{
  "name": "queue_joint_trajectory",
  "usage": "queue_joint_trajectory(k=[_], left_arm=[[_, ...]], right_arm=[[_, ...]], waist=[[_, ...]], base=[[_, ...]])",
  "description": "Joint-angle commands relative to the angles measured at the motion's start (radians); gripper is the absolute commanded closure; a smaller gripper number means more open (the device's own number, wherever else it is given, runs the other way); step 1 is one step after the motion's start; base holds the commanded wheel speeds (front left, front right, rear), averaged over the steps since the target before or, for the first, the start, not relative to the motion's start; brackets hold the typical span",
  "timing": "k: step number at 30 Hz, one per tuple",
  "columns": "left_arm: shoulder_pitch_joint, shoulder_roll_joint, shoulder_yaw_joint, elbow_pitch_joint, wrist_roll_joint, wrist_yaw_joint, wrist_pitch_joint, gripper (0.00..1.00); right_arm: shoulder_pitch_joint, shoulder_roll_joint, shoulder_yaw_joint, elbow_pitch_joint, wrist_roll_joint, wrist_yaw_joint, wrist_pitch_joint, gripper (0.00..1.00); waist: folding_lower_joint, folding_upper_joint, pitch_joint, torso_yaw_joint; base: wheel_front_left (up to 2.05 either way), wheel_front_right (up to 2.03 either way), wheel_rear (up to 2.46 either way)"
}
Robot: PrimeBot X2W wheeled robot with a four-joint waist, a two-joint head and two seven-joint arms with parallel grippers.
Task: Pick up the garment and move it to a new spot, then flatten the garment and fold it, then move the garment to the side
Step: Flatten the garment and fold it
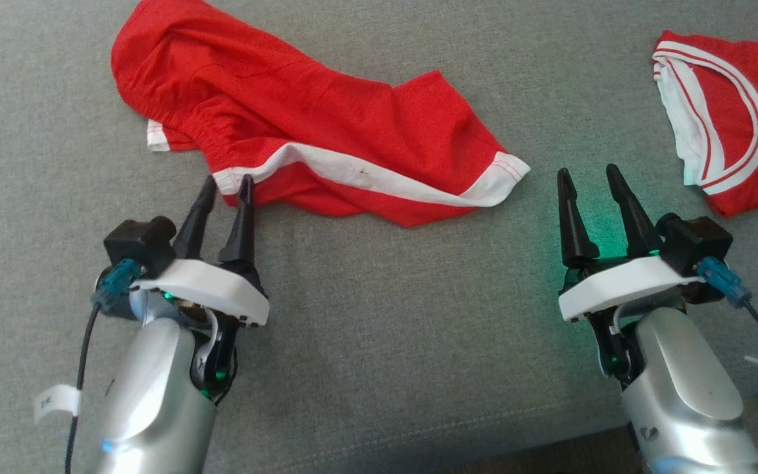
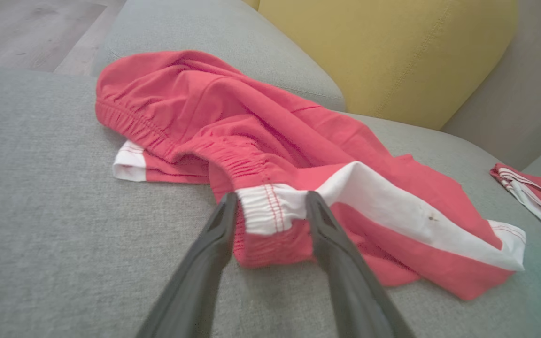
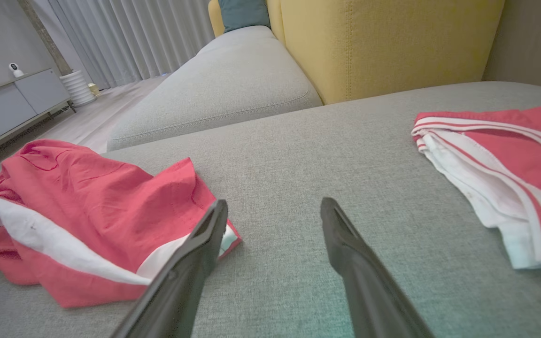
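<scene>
Head view, looking down on a grey woven sofa seat [image 1: 379, 342]: crumpled red fabric shorts [image 1: 326, 125] with a white side stripe and white hems lie at upper left and centre. A second red garment with white striped trim [image 1: 734, 118] lies well apart at the right edge.

My left gripper [image 1: 228, 181] reaches the near edge of the shorts. Its two dark fingers stand apart, their tips at the white end of the waistband. My right gripper [image 1: 587, 172] sits over bare cushion between the two garments, fingers spread wide and holding nothing, with a green glow on the fabric beside it.

My left wrist view adds the close detail. The gathered elastic waistband curls over, and the white stitched band sits between my fingertips, one finger on each side. I cannot tell whether they press the cloth. It also shows a mustard-yellow upholstered backrest [image 2: 392, 51] behind the seat and pale wooden floor [image 2: 26, 28] at the top left.

My right wrist view adds the room: pale pleated curtains [image 3: 129, 33], a low grey cabinet [image 3: 17, 98] and a teal cushion [image 3: 244, 11].
</scene>
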Motion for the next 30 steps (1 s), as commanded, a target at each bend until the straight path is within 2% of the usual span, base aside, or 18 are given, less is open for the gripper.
queue_joint_trajectory(k=[1, 3, 5, 7, 9, 15, 20, 25, 30], left_arm=[[-0.027, 0.011, 0.026, -0.028, 0.003, -0.011, -0.005, 0.36], [-0.025, 0.011, 0.021, -0.022, -0.003, -0.019, -0.005, 0.28], [-0.026, 0.011, 0.019, -0.013, -0.017, -0.027, -0.005, 0.26], [-0.029, 0.011, 0.016, -0.004, -0.021, -0.033, -0.005, 0.55], [-0.033, 0.011, 0.015, 0.003, -0.025, -0.037, -0.005, 1.00], [-0.025, 0.011, 0.037, -0.021, -0.019, -0.040, -0.005, 1.00], [0.024, 0.011, 0.073, -0.072, -0.003, -0.007, -0.005, 1.00], [0.059, 0.011, 0.070, -0.081, 0.005, 0.002, -0.005, 1.00], [0.067, 0.011, 0.058, -0.085, 0.004, 0.006, -0.005, 1.00]], right_arm=[[-0.029, 0.004, 0.026, -0.028, 0.004, -0.001, -0.006, 0.00], [-0.028, 0.004, 0.028, -0.026, 0.004, -0.001, -0.006, 0.00], [-0.027, 0.004, 0.028, -0.025, 0.003, -0.001, -0.006, 0.00], [-0.028, 0.004, 0.028, -0.024, 0.001, -0.001, -0.006, 0.00], [-0.029, 0.004, 0.027, -0.024, -0.001, -0.001, -0.006, 0.00], [-0.025, 0.004, 0.033, -0.019, -0.006, -0.001, -0.006, 0.00], [-0.023, 0.004, 0.085, 0.005, 0.007, -0.001, -0.006, 0.00], [-0.040, 0.004, 0.127, 0.059, 0.017, -0.001, -0.006, 0.00], [-0.069, 0.004, 0.124, 0.086, 0.014, -0.001, -0.006, 0.00]], waist=[[0.0000, 0.0000, -0.002, 0.000], [0.0000, 0.0000, -0.004, 0.000], [0.0000, 0.0000, -0.004, 0.001], [0.0000, 0.0000, -0.004, 0.001], [0.0000, 0.0000, -0.004, 0.001], [0.0000, 0.0000, -0.016, 0.011], [0.0000, 0.0000, -0.026, 0.036], [0.0000, 0.0000, -0.024, 0.067], [0.0000, 0.0000, -0.018, 0.088]], base=[[0.00, 0.00, 0.00], [0.00, 0.00, 0.00], [0.00, 0.00, 0.00], [0.00, 0.00, 0.00], [0.00, 0.00, 0.00], [0.00, 0.00, 0.00], [0.00, 0.00, 0.00], [0.00, 0.00, 0.00], [0.00, 0.00, 0.00]])
